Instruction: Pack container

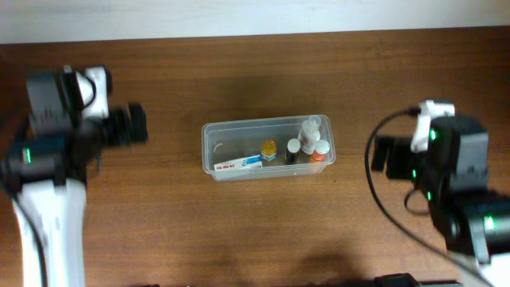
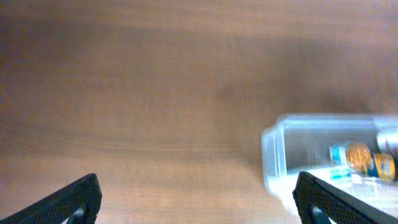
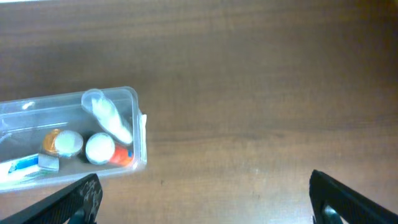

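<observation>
Across the middle of the brown wooden tabletop [image 1: 255, 72] sits the container [image 1: 209, 151], long side running left to right, with bare wood all round it and the tabletop's far edge well behind it. The left arm [image 1: 48, 183] stands well off to the container's left and the right arm [image 1: 454, 183] well off to its right, neither touching it. The left pincer [image 2: 196, 186] is spread wide with nothing between its fingers, hanging above bare wood with the container's left end just ahead and to one side. The right pincer [image 3: 204, 186] is also spread wide and empty, over bare wood beside the container's right end. Inside the container, the left part is mostly bare. A flat white packet [image 1: 239, 163] with red and blue print lies along the near wall. Crowded in the right part are a clear bottle [image 1: 310, 130] lying slanted in the far corner, an orange bottle [image 1: 320, 151] with a white cap, a dark bottle [image 1: 292, 150] with a white cap, and a small amber bottle [image 1: 269, 149] with a yellow cap.
</observation>
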Available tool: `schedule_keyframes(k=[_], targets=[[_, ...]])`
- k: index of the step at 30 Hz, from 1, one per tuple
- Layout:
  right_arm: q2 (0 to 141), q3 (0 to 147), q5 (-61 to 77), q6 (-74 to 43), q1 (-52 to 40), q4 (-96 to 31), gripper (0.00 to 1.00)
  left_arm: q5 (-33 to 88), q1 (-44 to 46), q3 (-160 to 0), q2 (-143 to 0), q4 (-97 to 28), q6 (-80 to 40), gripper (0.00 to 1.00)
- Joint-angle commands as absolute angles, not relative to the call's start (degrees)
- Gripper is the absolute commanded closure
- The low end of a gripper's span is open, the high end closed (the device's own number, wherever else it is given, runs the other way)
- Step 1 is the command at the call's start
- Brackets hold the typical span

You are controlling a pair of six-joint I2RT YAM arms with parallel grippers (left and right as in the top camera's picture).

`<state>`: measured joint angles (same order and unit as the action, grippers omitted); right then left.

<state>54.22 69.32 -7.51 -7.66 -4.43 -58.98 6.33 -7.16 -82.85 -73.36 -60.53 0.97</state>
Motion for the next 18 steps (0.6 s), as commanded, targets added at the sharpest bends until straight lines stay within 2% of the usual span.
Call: schedule_keyframes(k=[1,10,18], targets=[[45.39,63.96,-7.99,-11.07,-4.47,-60.71,0.02,9.43,-7.14,-71.99,-60.14,-58.43,3.55,0.01],[28.86,57.67,-8.03,-11.05,-4.47,-66.61,0.02,9.23,-7.14,-54.81,-30.65,-57.93,3.51,0.01],[26.76,57.67,-8.01,-11.03,-4.47,-68.71,0.02,9.23,-7.14,-54.17,-24.14,-59.22,3.51,0.01]])
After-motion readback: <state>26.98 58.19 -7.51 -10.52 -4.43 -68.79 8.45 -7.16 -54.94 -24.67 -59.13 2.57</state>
